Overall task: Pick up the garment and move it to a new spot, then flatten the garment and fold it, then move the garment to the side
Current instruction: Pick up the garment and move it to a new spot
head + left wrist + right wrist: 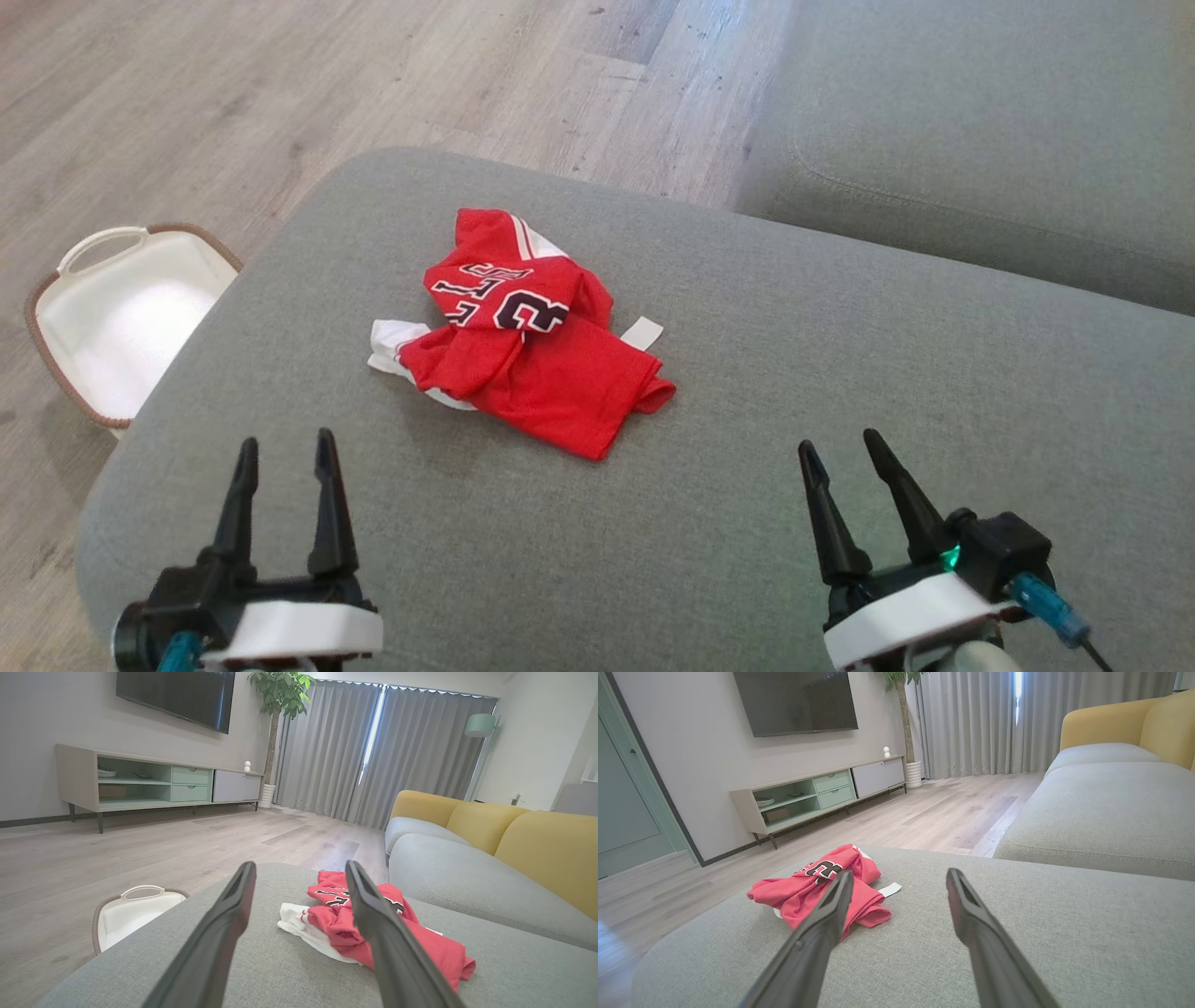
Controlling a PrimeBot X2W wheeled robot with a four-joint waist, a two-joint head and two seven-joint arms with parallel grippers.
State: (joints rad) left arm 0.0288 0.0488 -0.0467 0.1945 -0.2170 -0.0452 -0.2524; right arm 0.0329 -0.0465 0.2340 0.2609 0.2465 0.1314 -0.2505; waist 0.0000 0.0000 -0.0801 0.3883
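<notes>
The garment (527, 341) is a red jersey with white trim and dark lettering, lying crumpled on the grey ottoman (747, 392). In the left wrist view the garment (336, 921) lies ahead, partly behind the right finger. In the right wrist view the garment (808, 889) lies ahead to the left. My left gripper (286, 450) hovers open near the front left, short of the garment. My right gripper (838, 445) hovers open at the front right, apart from the garment. Nothing is between either pair of fingers.
A white basket (121, 313) with a brown rim stands on the wood floor left of the ottoman. A grey sofa seat (990, 140) with yellow backs (537, 849) lies beyond on the right. A TV cabinet (140, 781) stands by the far wall.
</notes>
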